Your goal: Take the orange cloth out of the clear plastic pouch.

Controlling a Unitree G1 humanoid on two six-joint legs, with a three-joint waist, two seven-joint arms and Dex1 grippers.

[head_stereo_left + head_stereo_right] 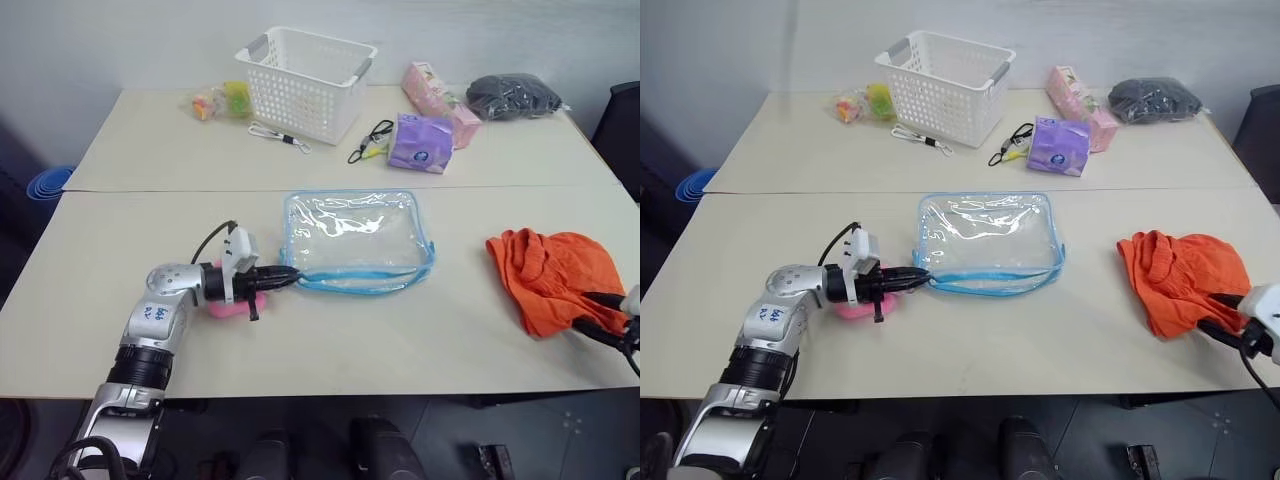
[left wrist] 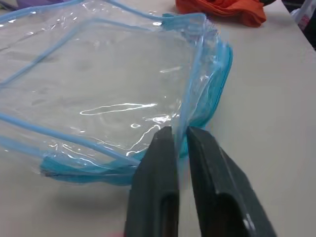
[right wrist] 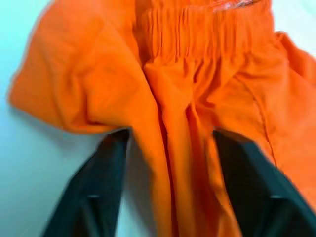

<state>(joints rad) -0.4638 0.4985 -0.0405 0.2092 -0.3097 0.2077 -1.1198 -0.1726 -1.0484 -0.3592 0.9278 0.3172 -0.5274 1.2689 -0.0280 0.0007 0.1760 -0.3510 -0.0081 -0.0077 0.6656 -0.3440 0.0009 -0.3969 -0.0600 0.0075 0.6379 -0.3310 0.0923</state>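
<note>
The clear plastic pouch [image 1: 355,235] with light blue edging lies flat and empty at the middle of the table. My left gripper [image 1: 290,277] points at its near left corner; in the left wrist view its fingers [image 2: 163,163] stand a narrow slit apart with the pouch's blue edge [image 2: 197,98] at their tips. The orange cloth [image 1: 555,275] lies crumpled on the table at the right, outside the pouch. My right gripper [image 1: 592,316] is at the cloth's near edge, open, its fingers [image 3: 106,168] wide apart on either side of a fold of the cloth [image 3: 177,89].
A small pink plush [image 1: 235,305] lies under my left wrist. At the back stand a white basket [image 1: 300,95], a purple packet [image 1: 422,143], a pink packet [image 1: 435,95], a black bag [image 1: 512,95], small toys [image 1: 225,100] and two cords [image 1: 372,140].
</note>
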